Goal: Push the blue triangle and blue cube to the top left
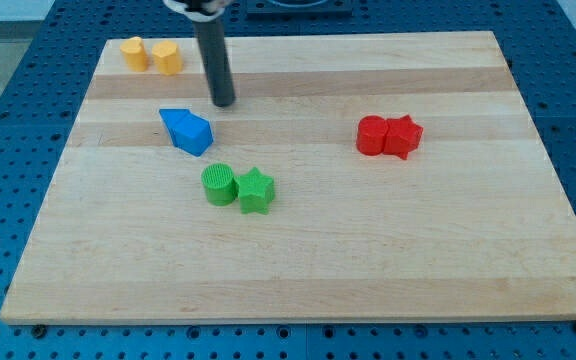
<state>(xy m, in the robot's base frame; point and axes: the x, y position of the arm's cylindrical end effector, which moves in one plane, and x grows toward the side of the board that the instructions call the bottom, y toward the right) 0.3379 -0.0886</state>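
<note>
The blue triangle [174, 122] and the blue cube [194, 133] sit touching each other on the wooden board [298, 260], left of centre in the upper half. The triangle is at the view's left of the pair, the cube at the right. My tip [224, 102] is a dark rod end standing just above and to the right of the blue cube, a small gap away from it.
Two yellow blocks [151, 55] stand side by side near the board's top left corner. A green cylinder [219, 185] and a green star [255, 190] touch just below the blue pair. A red cylinder [372, 135] and a red star [403, 136] touch at the right.
</note>
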